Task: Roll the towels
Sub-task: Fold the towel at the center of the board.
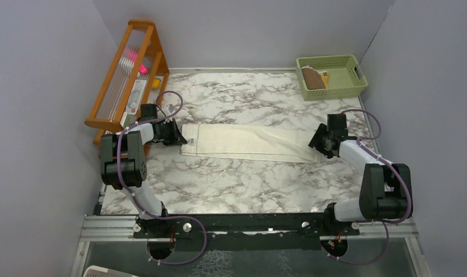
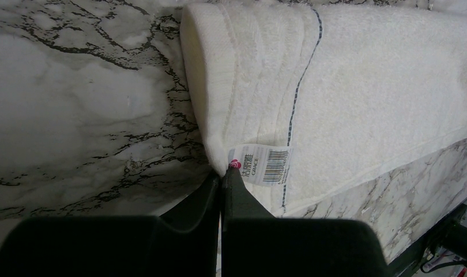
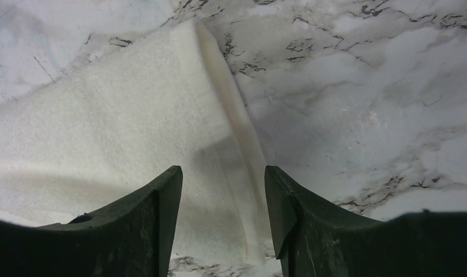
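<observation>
The cream towel (image 1: 245, 143) is plain off-white apart from one thin blue-grey stitched line (image 2: 300, 86) and a white label (image 2: 260, 164) with a black barcode and a little pink-red mark. The table (image 1: 248, 184) is white marble with grey-brown veining (pretty busy pattern tbh). The basket (image 1: 335, 92) is pale green, holding the brown towel (image 1: 313, 78) with a mustard-yellow bit beside it. The rack (image 1: 107, 123) is orange wood. The left gripper (image 2: 221, 173) and right gripper (image 3: 222, 170) are both black.

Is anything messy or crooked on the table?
A little. The cream towel lies slightly slanted across the table. A slanting crease runs near its right end, so the fold looks uneven. Nothing looks spilled or broken.
</observation>
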